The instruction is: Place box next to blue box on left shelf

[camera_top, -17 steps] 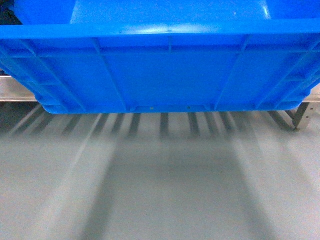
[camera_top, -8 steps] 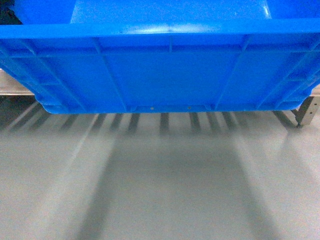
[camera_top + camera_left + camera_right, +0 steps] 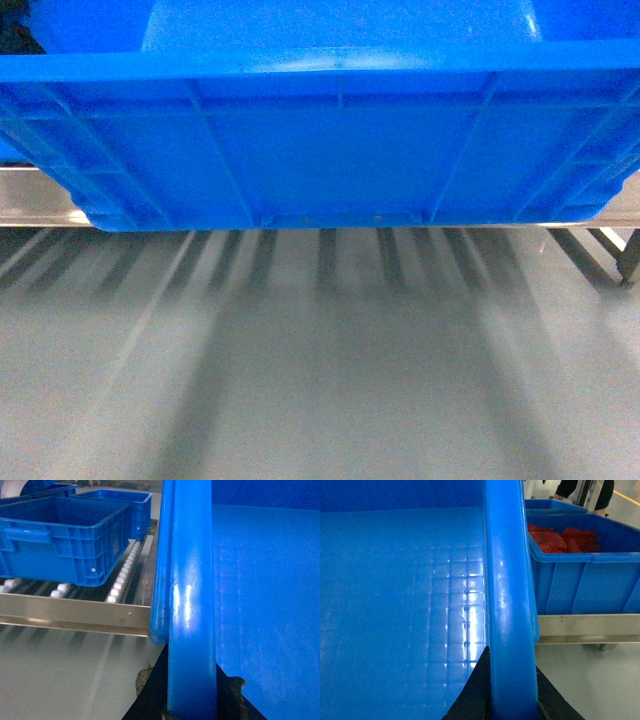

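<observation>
- The box (image 3: 330, 150) hangs above the grey floor (image 3: 320, 380), level, its long ribbed wall filling the head view and its far side at the shelf's (image 3: 75, 612) steel front rail.
- The left gripper (image 3: 192, 707) has its jaws clamped over the box's left rim; the right gripper (image 3: 512, 700) grips the right rim likewise.
- On the shelf's white rollers (image 3: 122, 575) sits another blue crate (image 3: 65, 540), just left of the held box.
- Right of it, a crate holding red parts (image 3: 580, 565).
</observation>
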{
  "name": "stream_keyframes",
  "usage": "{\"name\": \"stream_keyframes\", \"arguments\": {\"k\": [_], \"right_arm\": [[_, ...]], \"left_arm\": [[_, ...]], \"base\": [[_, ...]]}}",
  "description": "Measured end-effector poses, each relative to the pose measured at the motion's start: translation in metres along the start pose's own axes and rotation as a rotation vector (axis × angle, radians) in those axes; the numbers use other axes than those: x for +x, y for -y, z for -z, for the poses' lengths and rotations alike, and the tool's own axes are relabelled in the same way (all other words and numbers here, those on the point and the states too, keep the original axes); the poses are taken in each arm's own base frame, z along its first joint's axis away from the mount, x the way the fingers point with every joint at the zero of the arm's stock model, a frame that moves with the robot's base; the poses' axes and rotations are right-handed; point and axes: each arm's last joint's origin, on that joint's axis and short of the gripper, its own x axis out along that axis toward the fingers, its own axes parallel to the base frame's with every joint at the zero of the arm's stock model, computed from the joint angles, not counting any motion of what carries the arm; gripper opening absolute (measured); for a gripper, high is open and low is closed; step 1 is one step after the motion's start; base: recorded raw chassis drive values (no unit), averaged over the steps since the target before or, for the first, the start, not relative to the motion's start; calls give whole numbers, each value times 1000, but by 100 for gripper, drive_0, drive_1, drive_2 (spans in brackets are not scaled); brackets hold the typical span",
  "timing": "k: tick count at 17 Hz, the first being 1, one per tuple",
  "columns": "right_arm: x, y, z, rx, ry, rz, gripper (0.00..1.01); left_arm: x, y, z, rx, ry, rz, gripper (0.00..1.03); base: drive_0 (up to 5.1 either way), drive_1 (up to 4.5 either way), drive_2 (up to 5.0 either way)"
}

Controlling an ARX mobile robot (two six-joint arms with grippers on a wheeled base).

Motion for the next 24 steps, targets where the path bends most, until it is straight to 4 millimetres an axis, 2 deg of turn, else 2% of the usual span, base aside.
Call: {"name": "stream_keyframes", "arguments": {"k": [24], "right_arm": [[0, 0, -1, 0, 4, 0, 9]], "left_arm": [[0, 0, 0, 0, 3, 0, 8]], "base": [[8, 439, -424]]}}
